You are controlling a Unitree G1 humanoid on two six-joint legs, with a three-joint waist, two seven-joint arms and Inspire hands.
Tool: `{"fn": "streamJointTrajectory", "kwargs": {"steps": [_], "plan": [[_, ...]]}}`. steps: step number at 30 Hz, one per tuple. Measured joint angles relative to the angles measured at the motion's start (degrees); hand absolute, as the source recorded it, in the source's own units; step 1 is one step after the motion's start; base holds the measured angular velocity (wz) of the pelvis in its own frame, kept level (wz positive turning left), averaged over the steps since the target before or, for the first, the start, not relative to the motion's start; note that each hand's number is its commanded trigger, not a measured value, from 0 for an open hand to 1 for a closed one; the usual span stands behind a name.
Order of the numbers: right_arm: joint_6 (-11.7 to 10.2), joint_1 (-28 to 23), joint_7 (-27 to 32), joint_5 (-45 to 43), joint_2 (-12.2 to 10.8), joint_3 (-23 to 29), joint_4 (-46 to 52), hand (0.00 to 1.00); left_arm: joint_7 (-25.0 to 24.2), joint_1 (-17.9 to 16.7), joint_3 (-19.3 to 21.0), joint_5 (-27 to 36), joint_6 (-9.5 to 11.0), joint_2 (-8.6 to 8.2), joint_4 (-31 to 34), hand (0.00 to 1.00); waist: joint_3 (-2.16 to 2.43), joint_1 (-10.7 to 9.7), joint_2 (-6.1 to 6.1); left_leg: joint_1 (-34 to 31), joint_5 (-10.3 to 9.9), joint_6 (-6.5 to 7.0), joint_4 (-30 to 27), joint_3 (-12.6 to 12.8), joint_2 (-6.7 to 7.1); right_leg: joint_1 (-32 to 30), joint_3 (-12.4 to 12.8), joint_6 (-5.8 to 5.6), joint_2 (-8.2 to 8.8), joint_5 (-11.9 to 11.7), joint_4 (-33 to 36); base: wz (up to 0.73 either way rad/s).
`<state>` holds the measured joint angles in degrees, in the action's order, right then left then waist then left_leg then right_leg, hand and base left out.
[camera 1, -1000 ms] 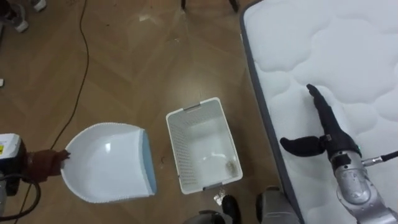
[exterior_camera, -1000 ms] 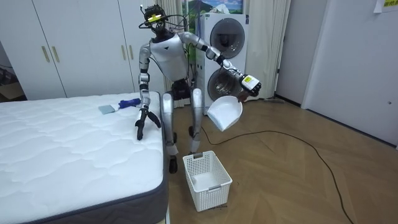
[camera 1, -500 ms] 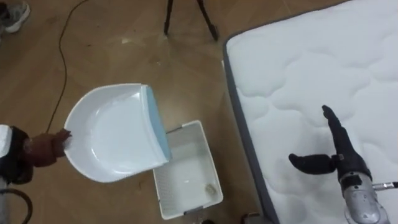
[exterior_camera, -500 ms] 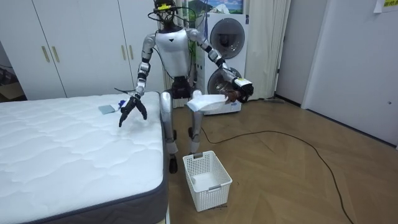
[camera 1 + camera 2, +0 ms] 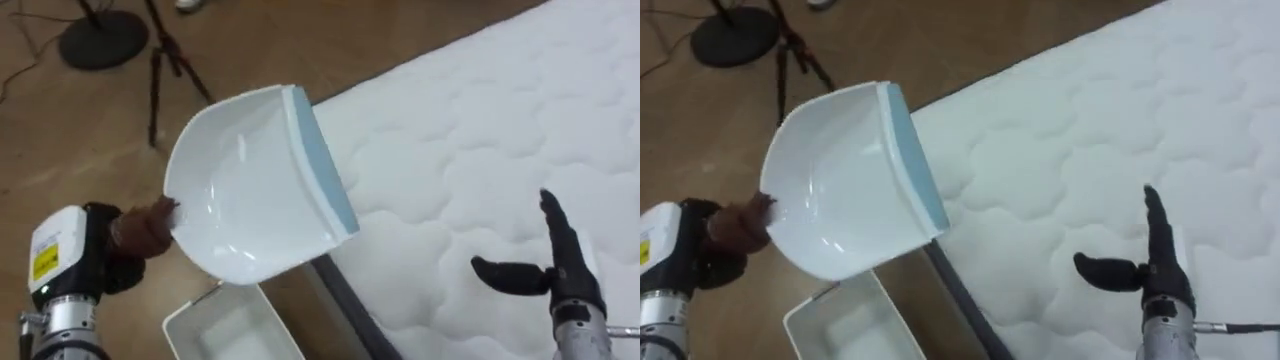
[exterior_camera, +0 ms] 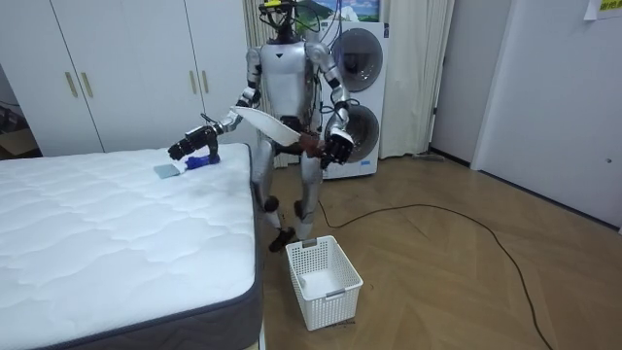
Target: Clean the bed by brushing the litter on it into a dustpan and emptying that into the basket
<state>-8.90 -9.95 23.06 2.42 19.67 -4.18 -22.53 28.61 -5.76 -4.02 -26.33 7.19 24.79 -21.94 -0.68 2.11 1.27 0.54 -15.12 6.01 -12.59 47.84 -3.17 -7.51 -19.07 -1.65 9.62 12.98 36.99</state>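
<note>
White quilted bed (image 5: 480, 150), white dustpan (image 5: 245, 190) with pale blue lip tilted above its edge, small blue item (image 6: 201, 161) and teal square (image 6: 167, 170) on top

Glossy plastic dustpan (image 5: 250, 190); quilted cloth mattress (image 5: 480, 150); wood floor (image 5: 90, 110).

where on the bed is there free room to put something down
Most of the mattress is bare, from its near edge to the open right hand. Crowded: the far corner, with a blue item and a pale square, and the edge under the dustpan.
</note>
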Motion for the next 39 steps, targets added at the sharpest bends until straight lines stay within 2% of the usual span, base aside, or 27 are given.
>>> {"fn": "streamJointTrajectory", "kwargs": {"steps": [1, 2, 3, 4, 5, 7, 8, 9, 10, 12, 15, 18, 20, 21, 22, 23, 24, 25, 27, 29, 30, 31, 32, 33, 37, 39], "plan": [[-0.46, 0.06, -0.01, 0.32, -0.07, -1.06, -0.01, 0.00, 0.00, -0.01, 0.77, 0.31, -0.01, -0.12, 0.10, 1.00, -0.05, 0.75, -0.46, 0.59, -0.08, 0.12, -0.08, 3.05, 0.00, 2.78, -1.51, -0.53, 1.85, -0.18, -0.48, -1.49], [-0.61, 0.05, -0.12, 0.41, -0.17, -1.52, -0.01, 0.00, 0.00, 0.00, 1.11, 0.50, -0.01, -0.13, 0.12, 1.00, -0.03, 1.19, -0.76, 0.66, -0.08, 0.12, -0.16, 4.50, 0.03, 3.87, -2.21, -0.69, 2.65, -0.25, -0.79, -1.31], [-0.89, 0.05, -0.50, 0.71, -0.74, -1.83, -0.01, 0.00, -0.03, -0.01, 1.72, 0.74, -0.02, -0.17, 0.23, 1.00, -0.07, 1.80, -1.50, 0.54, -0.08, 0.12, -0.14, 6.48, 0.03, 5.85, -3.70, -1.69, 3.71, -0.86, -3.02, -1.31], [-1.05, 0.09, -0.72, 1.38, -1.23, -1.88, -0.03, 0.00, -0.04, -0.02, 2.05, 0.84, -0.04, -0.49, 0.22, 1.00, -0.08, 2.65, -1.86, 0.15, -0.07, 0.11, -0.22, 6.86, -0.05, 7.01, -4.83, -2.92, 3.91, -0.33, -7.07, -1.34], [-1.05, 0.13, -0.76, 1.73, -1.30, -1.92, -0.10, 0.00, -0.05, -0.05, 2.08, 0.84, -0.05, -0.78, 0.23, 1.00, -0.09, 3.08, -1.95, -0.09, 0.01, 0.06, -0.39, 6.21, -0.06, 7.20, -4.94, -3.39, 3.77, 0.01, -8.97, -1.40], [-1.05, 1.05, -0.87, 1.89, -1.32, -2.43, -1.08, 0.00, -0.09, -0.48, 2.09, 0.93, -0.03, -1.32, 0.22, 1.00, -0.08, 3.80, -1.93, -1.28, 0.07, 0.04, -2.46, -0.14, -0.07, 8.22, -5.26, -4.29, 3.10, 1.01, -14.34, -1.40], [-1.06, 1.13, -1.07, 1.81, -1.33, -2.44, -1.21, 0.00, -0.10, -0.38, 2.11, 0.92, -0.03, -1.31, 0.23, 1.00, -0.02, 3.47, -1.87, -1.79, 0.06, 0.04, -3.12, -1.55, -0.13, 8.69, -5.27, -4.32, 2.87, 1.13, -15.51, -1.00], [-1.06, 1.20, -1.45, 1.82, -1.29, -2.42, -1.23, 0.00, -0.14, -0.07, 2.13, 0.87, -0.03, -1.30, 0.23, 1.00, 0.25, 2.52, -1.59, -3.10, 0.06, 0.02, -4.28, -4.37, -0.31, 9.00, -4.84, -4.34, 2.30, 1.16, -17.55, -0.50], [-1.05, 1.17, -1.58, 1.81, -1.30, -2.41, -1.24, 0.00, -0.20, 0.22, 2.13, 0.77, -0.03, -1.31, 0.24, 1.00, 0.25, 1.70, -1.57, -3.48, 0.12, -0.08, -4.55, -5.22, -0.33, 8.94, -4.74, -4.40, 2.15, 1.15, -18.12, -0.43], [-1.02, 0.18, -2.53, 1.76, -1.55, -2.46, -1.26, 0.00, -1.03, 0.85, 2.06, 0.35, -0.04, -1.72, 0.49, 1.00, 0.28, -1.00, -1.51, -4.01, 0.49, -0.62, -5.00, -5.26, -1.55, 8.10, -4.47, -3.80, 1.13, 0.40, -18.80, -0.27], [-1.03, -0.50, -3.25, 1.50, -1.56, -1.79, -1.25, 0.00, -3.17, 0.23, 1.87, 0.39, -0.58, -3.12, 1.00, 1.00, 0.42, -2.59, -1.69, -3.88, 1.37, -1.00, -5.03, -3.73, -2.87, 7.39, -3.83, -2.88, -0.02, -0.13, -19.94, -0.30], [-1.05, -0.67, -4.41, 1.29, -1.74, -1.76, -1.25, 0.00, -4.75, -0.67, 0.74, 0.39, -0.81, -4.99, 1.37, 1.00, 0.53, -3.43, -1.72, -3.73, 2.57, -1.24, -4.73, -2.45, -3.96, 6.76, -2.20, -2.06, -1.17, -0.55, -21.09, -0.31], [-1.05, -0.91, -5.59, 1.22, -2.09, -1.78, -1.36, 0.00, -5.59, -1.46, 0.35, 0.36, -0.88, -6.03, 1.35, 1.00, 0.56, -3.47, -1.89, -3.53, 3.23, -1.56, -5.04, -3.53, -4.25, 6.44, -0.90, -1.36, -1.81, -0.89, -21.37, -0.48], [-1.05, -0.86, -6.29, 1.01, -2.08, -1.78, -1.80, 0.00, -5.82, -2.09, -0.17, 0.36, -1.01, -6.59, 1.33, 1.00, 0.55, -2.97, -2.00, -3.45, 3.51, -1.92, -5.28, -7.59, -3.97, 6.05, 0.59, -0.87, -2.16, -1.20, -21.14, -1.01], [-1.06, -0.51, -7.21, 0.92, -2.14, -1.85, -2.55, 0.00, -6.29, -3.01, -0.64, 0.28, -1.01, -6.69, 1.30, 1.00, 0.52, -1.07, -2.03, -3.52, 3.92, -2.63, -5.41, -15.54, -2.94, 5.46, 3.50, -0.13, -3.10, -1.47, -21.19, -1.24], [-1.06, -0.32, -7.67, 0.67, -2.17, -1.88, -2.91, 0.00, -6.75, -3.53, -0.64, 0.29, -1.02, -6.74, 1.25, 1.00, 0.51, -0.21, -1.99, -3.50, 4.08, -3.08, -5.36, -21.39, -2.10, 5.33, 5.28, 0.14, -3.69, -1.69, -21.30, -1.38], [-1.08, -0.15, -8.45, -0.04, -2.24, -1.90, -3.12, 0.00, -7.26, -4.65, -0.62, 0.37, -1.14, -6.82, 1.00, 1.00, 0.51, 0.11, -1.79, -3.35, 4.20, -4.00, -5.14, -30.79, -0.59, 5.31, 7.94, 0.52, -4.74, -2.09, -21.45, -1.20], [-1.05, -0.28, -8.95, -0.43, -2.15, -1.88, -3.15, 0.00, -8.20, -5.70, -0.61, 0.30, -1.41, -7.01, 1.01, 1.00, 0.58, 0.36, -1.55, -2.82, 3.93, -4.87, -4.76, -36.75, 0.72, 5.10, 10.43, 0.69, -5.78, -2.43, -21.47, -1.10], [-1.02, -0.29, -9.49, -0.89, -2.15, -1.83, -3.07, 0.00, -9.46, -7.06, -0.59, 0.08, -1.41, -7.47, 1.02, 1.00, 0.82, 1.04, -1.19, -1.82, 3.39, -5.70, -3.97, -39.66, 0.85, 4.11, 13.59, 1.15, -7.45, -3.04, -21.33, -1.04], [-1.02, -0.50, -10.01, -1.87, -2.30, -1.57, -3.07, 0.00, -10.59, -7.69, -0.60, -0.83, -1.41, -8.05, 1.02, 1.00, 0.86, 0.24, -1.14, -0.99, 3.34, -6.12, -2.93, -38.79, 0.44, 3.69, 15.41, 1.54, -8.40, -3.51, -21.32, -0.69], [-1.02, -0.51, -10.14, -2.61, -2.41, -1.32, -3.03, 0.00, -11.29, -7.89, -0.61, -0.95, -1.40, -8.45, 1.03, 1.00, 0.88, -0.38, -1.02, -0.53, 3.44, -6.31, -2.18, -37.71, 0.15, 3.40, 16.39, 2.25, -8.82, -3.99, -21.35, -0.40], [-1.01, -0.51, -10.13, -2.67, -2.42, -1.30, -3.03, 0.00, -11.61, -7.88, -0.61, -1.06, -1.37, -8.57, 1.03, 1.00, 0.86, -0.39, -0.98, -0.19, 3.50, -6.43, -1.83, -37.09, -0.03, 3.32, 16.96, 2.47, -9.07, -4.15, -21.38, -0.45], [-1.00, -0.51, -10.08, -2.63, -2.63, -1.30, -3.02, 0.00, -11.92, -7.87, -0.61, -1.51, -1.35, -8.60, 1.21, 0.27, 0.86, -0.71, -0.94, 0.21, 3.50, -6.68, -1.21, -37.02, -0.16, 3.34, 17.34, 2.76, -9.39, -4.34, -21.42, -0.30], [-1.00, -0.50, -9.97, -2.68, -3.00, -1.30, -3.02, 0.00, -11.98, -7.78, -0.62, -1.89, -1.33, -8.63, 1.33, 0.00, 0.88, -1.36, -0.92, 0.65, 3.59, -6.87, -0.70, -37.16, -0.25, 3.49, 17.29, 2.86, -9.59, -4.40, -21.68, -0.17], [-1.02, -1.20, -10.22, -2.74, -3.79, -1.28, -3.65, 0.00, -12.06, -7.79, -0.65, -1.85, -1.33, -8.81, 1.32, 0.00, 0.72, -3.20, -0.39, 3.08, 3.83, -7.23, 1.52, -37.76, -0.21, 5.41, 17.26, 3.00, -9.96, -4.47, -22.69, 0.00], [-1.00, -1.45, -11.29, -2.78, -3.83, -1.14, -5.15, 0.00, -12.25, -7.74, -0.64, -1.79, -1.34, -8.92, 1.32, 0.00, 0.92, -3.49, 0.00, 3.84, 3.83, -7.23, 2.79, -37.68, -0.07, 5.67, 17.56, 2.94, -10.04, -4.42, -23.35, -0.09]]}}
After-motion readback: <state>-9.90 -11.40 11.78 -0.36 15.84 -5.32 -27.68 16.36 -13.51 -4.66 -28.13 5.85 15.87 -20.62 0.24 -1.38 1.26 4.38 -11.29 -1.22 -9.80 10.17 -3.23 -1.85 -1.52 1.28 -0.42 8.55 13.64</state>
